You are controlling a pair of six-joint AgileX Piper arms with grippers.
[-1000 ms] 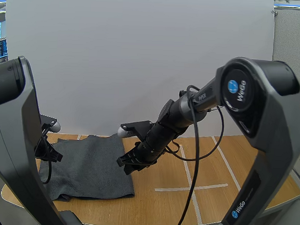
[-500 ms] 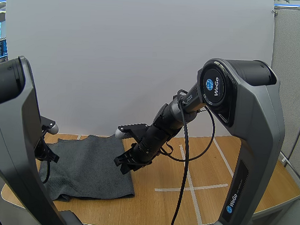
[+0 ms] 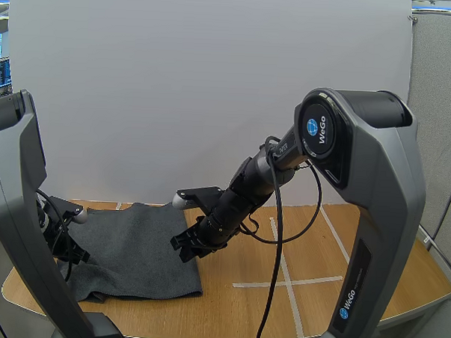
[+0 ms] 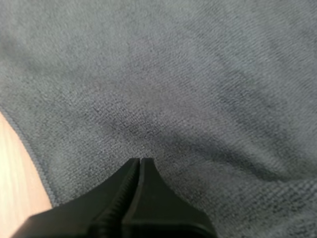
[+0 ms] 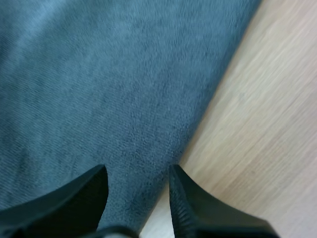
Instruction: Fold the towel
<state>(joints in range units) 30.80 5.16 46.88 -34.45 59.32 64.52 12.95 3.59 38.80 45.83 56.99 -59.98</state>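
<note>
A dark grey towel (image 3: 140,247) lies spread on the left part of the wooden table (image 3: 327,248), its near edge rumpled. My right gripper (image 3: 186,248) hovers low at the towel's right edge. In the right wrist view its fingers stand apart, open, over the towel (image 5: 99,74) just inside the hem, with bare wood (image 5: 262,99) beside it. My left gripper (image 3: 71,250) is at the towel's left side. Up close, the left gripper (image 4: 140,159) is one dark wedge, shut, with its tip just above the cloth (image 4: 198,74) near the hem.
White tape lines (image 3: 288,282) cross the table to the right of the towel. Bare wood extends to the right and front edges. A white wall stands behind the table.
My right gripper has shifted slightly left over the towel's right edge. My left gripper has dropped lower and nearer, onto the towel's left side.
</note>
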